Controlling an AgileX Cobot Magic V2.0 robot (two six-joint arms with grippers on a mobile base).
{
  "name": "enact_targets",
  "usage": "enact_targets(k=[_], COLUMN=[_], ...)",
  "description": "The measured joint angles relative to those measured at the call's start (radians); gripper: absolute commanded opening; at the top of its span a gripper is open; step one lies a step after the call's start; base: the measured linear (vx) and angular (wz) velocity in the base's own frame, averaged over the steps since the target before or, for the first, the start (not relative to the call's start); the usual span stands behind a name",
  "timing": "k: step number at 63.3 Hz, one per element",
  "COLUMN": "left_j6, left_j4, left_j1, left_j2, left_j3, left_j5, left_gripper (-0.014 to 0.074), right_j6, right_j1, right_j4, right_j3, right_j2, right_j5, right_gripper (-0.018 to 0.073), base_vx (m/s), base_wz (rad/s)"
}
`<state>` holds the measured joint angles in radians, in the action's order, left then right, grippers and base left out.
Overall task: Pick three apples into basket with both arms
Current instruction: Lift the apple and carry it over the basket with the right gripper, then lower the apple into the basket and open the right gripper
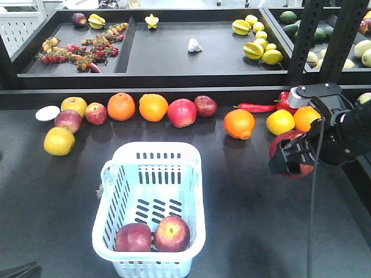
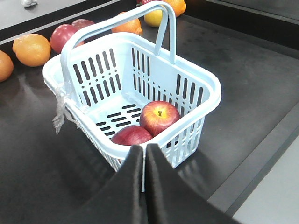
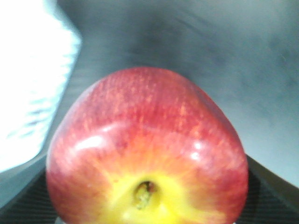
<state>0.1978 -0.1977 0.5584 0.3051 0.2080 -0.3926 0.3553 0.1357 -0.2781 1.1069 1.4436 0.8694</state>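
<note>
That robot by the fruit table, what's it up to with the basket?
It is collecting apples. Two apples already lie in the pale blue basket. The right gripper holds a third apple in its jaws, off to the basket's right. The left gripper hangs just beside the basket, jaws closed and empty. Oranges and other fruit line the table's back edge.

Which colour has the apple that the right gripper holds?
Red apple with yellow around the stem, clearest in the right wrist view.

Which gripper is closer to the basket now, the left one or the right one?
Left. The left gripper hangs to the basket's left, jaws shut. The right gripper holds an apple off to the basket's right.
</note>
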Motion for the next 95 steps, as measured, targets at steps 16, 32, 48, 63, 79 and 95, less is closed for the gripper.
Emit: enact_targets(k=[16,32,48,63,79,95], left_j6=[0.000,0.000,0.000,0.000,0.000,0.000], left_j4=[0.000,0.000,0.000,0.000,0.000,0.000], left_j1=[0.000,0.000,0.000,0.000,0.000,0.000], left_j2=[0.000,0.000,0.000,0.000,0.000,0.000], left_j3=[0.000,0.000,0.000,0.000,0.000,0.000], left_j5=[0.000,0.000,0.000,0.000,0.000,0.000], left_gripper=[-0.0006,-0.0006,-0.0006,-0.0006,-0.0006,-0.0006], right_j6=[-0.003,-0.105,-0.132,-0.132,-0.131,-0.118], right_j1=[0.283,0.521,0.586,0.586,0.586,0.586], right_j4=[-0.013,0.008,0.001,-0.061,-0.084,-0.084], right_j3=[-0.009,-0.009,-0.009,0.003,0.033,0.033], right_j2=[-0.112,-0.070,0.061,0.191,0.262,0.270], right_j5=[0.019,-0.062,-0.109,-0.189,-0.230,-0.242], right_gripper=[0.0321,0.0321,0.0305,0.0323,0.0445,0.0651], base_vx=[0.00,0.00,0.00,0.00,0.00,0.00], base_wz=[0.00,0.00,0.00,0.00,0.00,0.00])
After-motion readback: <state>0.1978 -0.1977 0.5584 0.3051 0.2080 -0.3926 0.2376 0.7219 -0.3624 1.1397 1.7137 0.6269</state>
